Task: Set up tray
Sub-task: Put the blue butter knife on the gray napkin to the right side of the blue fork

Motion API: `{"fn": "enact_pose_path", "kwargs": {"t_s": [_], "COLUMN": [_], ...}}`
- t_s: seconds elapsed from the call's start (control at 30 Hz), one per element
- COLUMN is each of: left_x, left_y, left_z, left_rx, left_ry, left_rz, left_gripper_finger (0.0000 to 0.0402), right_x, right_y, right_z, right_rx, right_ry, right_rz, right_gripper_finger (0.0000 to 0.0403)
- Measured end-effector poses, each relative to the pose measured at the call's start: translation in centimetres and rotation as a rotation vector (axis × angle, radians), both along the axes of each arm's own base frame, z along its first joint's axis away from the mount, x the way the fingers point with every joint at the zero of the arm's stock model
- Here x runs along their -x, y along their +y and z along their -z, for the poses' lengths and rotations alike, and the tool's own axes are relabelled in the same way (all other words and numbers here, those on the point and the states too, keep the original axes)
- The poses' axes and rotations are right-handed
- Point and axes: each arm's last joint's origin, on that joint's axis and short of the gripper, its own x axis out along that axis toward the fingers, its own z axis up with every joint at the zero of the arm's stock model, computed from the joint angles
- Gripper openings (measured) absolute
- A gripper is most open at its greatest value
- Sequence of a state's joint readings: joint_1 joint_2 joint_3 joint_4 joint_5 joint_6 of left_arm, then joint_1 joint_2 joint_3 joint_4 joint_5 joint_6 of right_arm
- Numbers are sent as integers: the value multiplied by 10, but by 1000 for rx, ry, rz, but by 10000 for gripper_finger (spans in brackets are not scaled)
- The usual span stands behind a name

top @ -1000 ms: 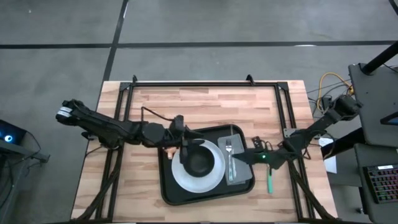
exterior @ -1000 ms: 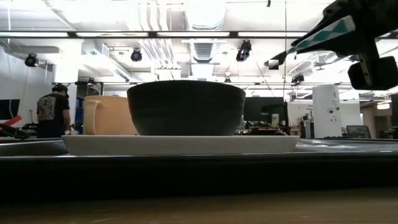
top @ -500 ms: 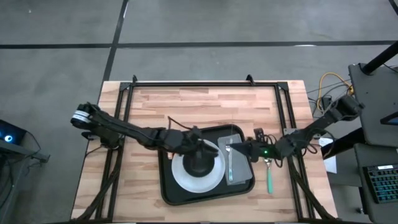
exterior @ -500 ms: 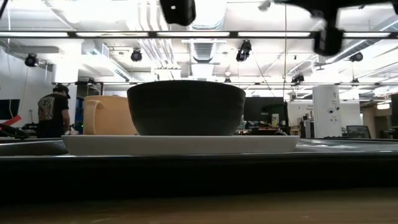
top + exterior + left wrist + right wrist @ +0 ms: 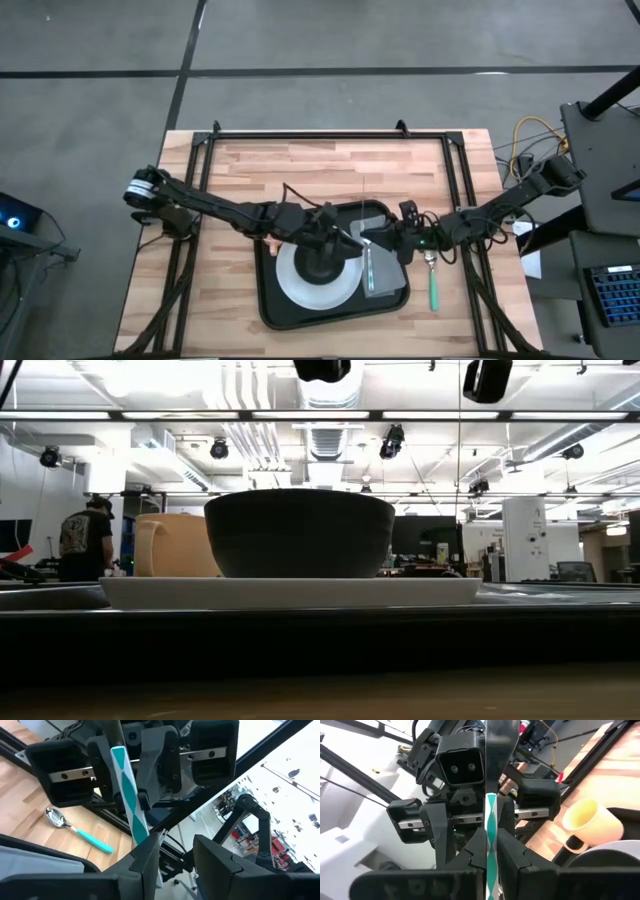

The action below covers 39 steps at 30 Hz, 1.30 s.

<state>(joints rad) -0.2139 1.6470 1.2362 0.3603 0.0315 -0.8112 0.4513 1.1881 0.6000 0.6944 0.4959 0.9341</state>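
Tray [image 5: 285, 300] sits centre-near on the wood table [image 5: 330, 170], carrying plate [image 5: 300, 290], bowl [image 5: 320, 262] and napkin [image 5: 380, 272]. It looks stiff but loaded, likely slick plastic; if you shift it, grip the rim. Right gripper [image 5: 490, 851] is clamped on a thin teal-striped knife [image 5: 491, 827]. Left gripper [image 5: 176, 851] faces it, fingers apart by its handle. Teal spoon [image 5: 432, 280] lies right of the tray. Open lab behind.
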Motion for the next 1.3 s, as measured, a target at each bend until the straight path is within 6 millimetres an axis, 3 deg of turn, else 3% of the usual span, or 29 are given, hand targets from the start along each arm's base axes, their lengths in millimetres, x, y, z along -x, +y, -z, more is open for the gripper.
{"fn": "enact_pose_path", "kwargs": {"t_s": [0.3, 0.5, 0.8, 1.0, 1.3], "left_x": [15, 19, 19, 18, 18], "left_y": [4, 7, 8, 10, 10], "left_z": [-11, -9, -14, -7, -6], "left_rx": [-100, -139, -107, -113, -114], "left_ry": [20, 65, -83, -57, -53], "left_rz": [-4, -9, -25, -49, -48], "left_gripper_finger": [105, 105, 105, 105, 105], "right_x": [5, 8, 1, -2, -19], "right_y": [5, 6, -10, -17, -18], "right_z": [4, -8, -13, -22, -15], "right_rx": [-45, -2, 53, 82, 85], "right_ry": [10, -87, -159, -194, -169], "right_rz": [-70, -97, -16, 26, 20], "right_gripper_finger": [12, 12, 12, 12, 12]}}
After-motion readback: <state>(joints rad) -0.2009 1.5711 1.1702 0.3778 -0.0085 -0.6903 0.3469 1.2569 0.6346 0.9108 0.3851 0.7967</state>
